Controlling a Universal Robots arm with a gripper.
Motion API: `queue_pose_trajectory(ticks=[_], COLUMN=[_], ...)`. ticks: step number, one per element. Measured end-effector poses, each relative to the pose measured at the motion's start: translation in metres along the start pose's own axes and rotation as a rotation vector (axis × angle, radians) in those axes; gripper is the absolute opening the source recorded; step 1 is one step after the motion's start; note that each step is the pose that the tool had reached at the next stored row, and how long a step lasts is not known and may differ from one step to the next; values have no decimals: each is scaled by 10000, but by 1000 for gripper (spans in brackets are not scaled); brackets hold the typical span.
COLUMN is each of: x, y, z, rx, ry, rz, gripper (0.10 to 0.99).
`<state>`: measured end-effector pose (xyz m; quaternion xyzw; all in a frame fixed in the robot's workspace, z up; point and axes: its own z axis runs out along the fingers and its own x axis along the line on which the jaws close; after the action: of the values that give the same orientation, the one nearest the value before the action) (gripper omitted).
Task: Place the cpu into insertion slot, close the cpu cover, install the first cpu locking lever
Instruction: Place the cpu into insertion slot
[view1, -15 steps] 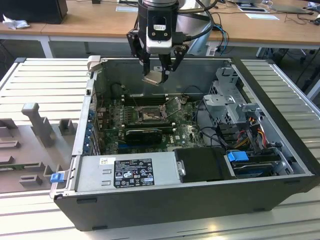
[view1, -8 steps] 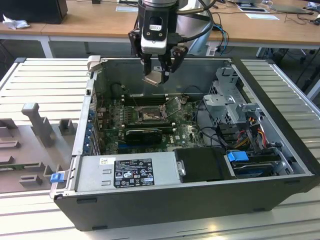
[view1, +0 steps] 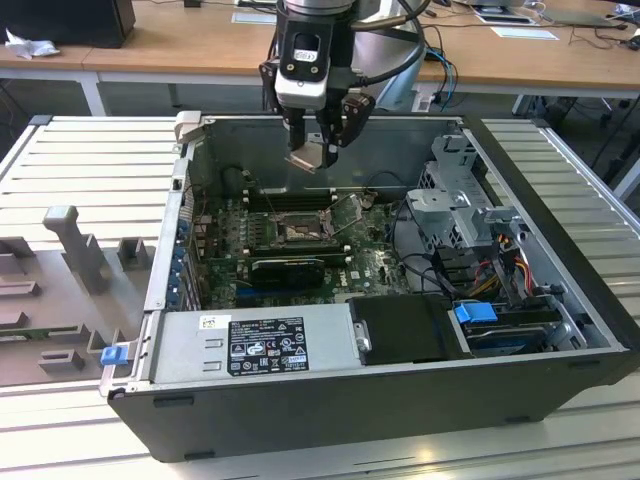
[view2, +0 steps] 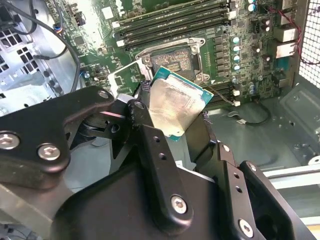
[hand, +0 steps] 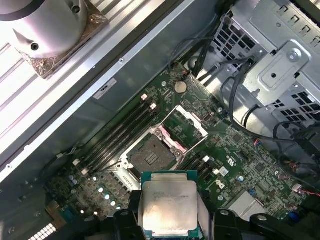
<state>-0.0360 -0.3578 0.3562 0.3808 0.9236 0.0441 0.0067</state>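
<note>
**End effector holds the cpu in the air above the open insertion slot**

The end effector (view1: 318, 148) hangs over the open computer case (view1: 300, 400), its fingers pinching the cpu (hand: 169, 207) by two opposite edges. This grip probably keeps the pale metal face and the contact side free of pressure. In the exterior view the chip sits tilted, well above the green motherboard (view1: 372, 266) and touching nothing on it. The insertion slot (hand: 150, 156) lies bare, its dull centre exposed. The cpu cover (hand: 192, 119) stands swung up at one side of the slot, which leaves the way down clear. In the first wrist view the chip appears just short of the slot, so it is not yet seated and the cover is not yet closed.
</note>
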Motion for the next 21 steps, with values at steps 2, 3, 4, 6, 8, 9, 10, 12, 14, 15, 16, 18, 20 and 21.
queue_pose_trajectory(ticks=[2, 3, 4, 6, 8, 9, 10, 12, 14, 15, 16, 18, 20, 21], x=[0, 0, 0, 0, 0, 0, 0, 0, 0, 0, -1, -1, 0, -1], y=[0, 0, 0, -1, -1, -2, -2, -2, -2, -2, -2, -3, -3, -3], z=[2, 3, 5, 8, 13, 15, 16, 20, 23, 25, 26, 29, 32, 33], rx=[-2, -4, -4, -3, -2, 2, 4, 7, 12, 15, 16, 19, 20, 24], ry=[-14, -20, -26, -40, -60, -72, -79, -100, -122, -135, -145, -161, -178, -191], rz=[156, 218, 273, 403, 561, 643, 690, 847, 1014, 1105, 1184, 1313, 1446, 1527], gripper=[529, 529, 529, 529, 529, 529, 529, 529, 529, 529, 529, 529, 529, 529])
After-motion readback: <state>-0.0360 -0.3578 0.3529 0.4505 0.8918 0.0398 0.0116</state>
